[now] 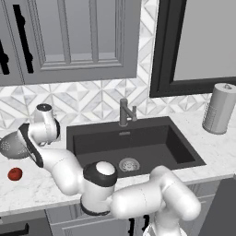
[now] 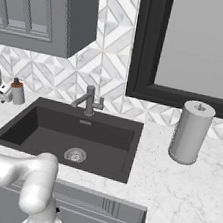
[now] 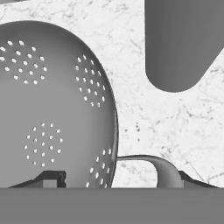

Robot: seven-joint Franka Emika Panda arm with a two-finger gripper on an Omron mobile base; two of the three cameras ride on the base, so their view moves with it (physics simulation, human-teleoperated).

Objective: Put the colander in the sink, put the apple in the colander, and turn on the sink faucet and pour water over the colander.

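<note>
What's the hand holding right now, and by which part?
Cannot be told for sure. The hand straddles the colander rim beside its loop handle, one fingertip inside the bowl, one outside, but a finished grip isn't visible.

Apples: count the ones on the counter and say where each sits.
1. The apple lies on the counter left of the sink, just in front of the colander. More could be hidden behind the arm.

Colander [image 3: 52,109] matt perforated metal; counter [image 3: 153,118] smooth veined marble; sink [image 1: 133,143] matt charcoal.
</note>
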